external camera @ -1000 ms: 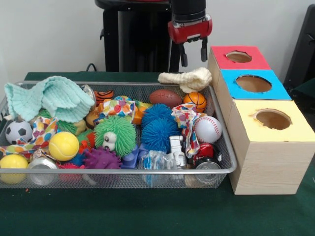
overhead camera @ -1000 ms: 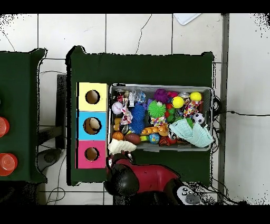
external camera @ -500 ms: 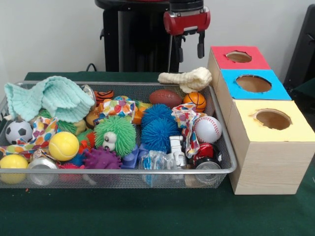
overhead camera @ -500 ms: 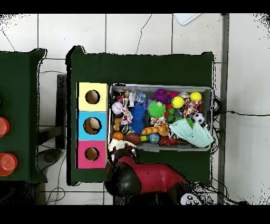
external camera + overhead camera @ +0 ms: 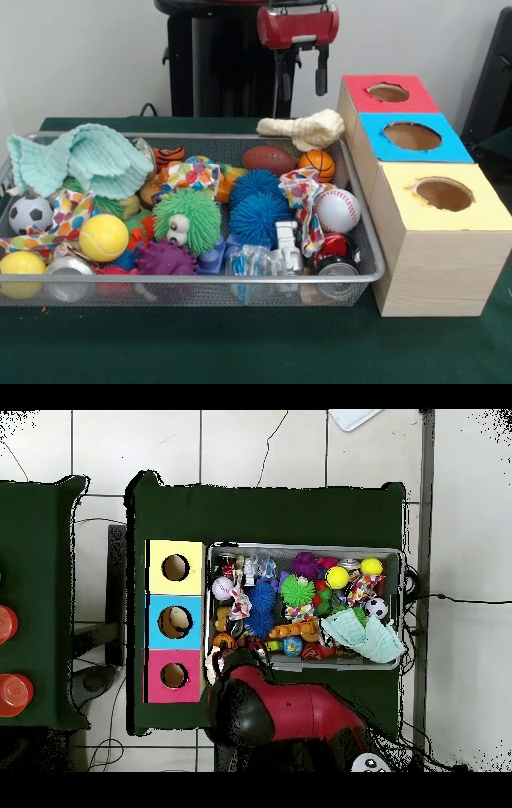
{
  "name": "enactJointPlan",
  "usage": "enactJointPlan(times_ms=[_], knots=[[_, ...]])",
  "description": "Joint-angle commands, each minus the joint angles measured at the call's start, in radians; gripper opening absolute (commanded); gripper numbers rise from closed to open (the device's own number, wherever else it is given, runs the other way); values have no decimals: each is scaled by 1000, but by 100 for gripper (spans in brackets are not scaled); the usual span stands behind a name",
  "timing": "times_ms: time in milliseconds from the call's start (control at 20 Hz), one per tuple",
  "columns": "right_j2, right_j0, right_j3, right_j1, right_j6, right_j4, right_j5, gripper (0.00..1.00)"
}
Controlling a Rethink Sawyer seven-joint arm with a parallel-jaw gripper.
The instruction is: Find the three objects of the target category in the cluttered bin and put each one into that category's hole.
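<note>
- Target category is not given. Candidates by type: balls — football (image 5: 269, 158), basketball (image 5: 317, 165), baseball (image 5: 338, 210); all lie in the bin's (image 5: 376, 260) end nearest the box (image 5: 438, 272).
- Hand (image 5: 302, 82) hangs empty above the bin's far rim, fingers (image 5: 322, 80) apart, holding nothing. It is well clear of every toy.
- Cream cloth lies across the far rim, just below the hand. Risk: a straight descent meets the cream cloth first and tips it off the bin onto the table (image 5: 256, 344).
- Basketball touches the cream cloth and the bin wall. Risk: the fingers have little room beside it; one may jam on the mesh or push the ball under the cream cloth.
- Baseball is partly wrapped by a patterned cloth (image 5: 304, 196). Risk: the grasp takes the cloth too, and the cloth drags neighbours out or blocks the hole.
- Balls are round or oval and smooth. Judgement: an off-centre pinch likely squirts one away into the clutter.
- Three holes: red (image 5: 388, 92), blue (image 5: 411, 136), yellow (image 5: 443, 194), set close in a row. Risk: release over the wrong one, or on a rim so the ball rolls off the box.
- Overhead view: the arm (image 5: 290, 719) covers the bin's corner, so the hand's aim cannot be checked from there.
</note>
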Motion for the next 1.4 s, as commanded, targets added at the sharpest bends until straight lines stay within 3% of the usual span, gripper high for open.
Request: enactJointPlan(times_ms=[50, 750, 1400], knots=[[38, -23, -118, -2, 86, -9, 68, 100], [-16, 20, -218, 67, 63, -89, -21, 100], [-48, 44, -373, 145, -4, -219, 70, 100]])
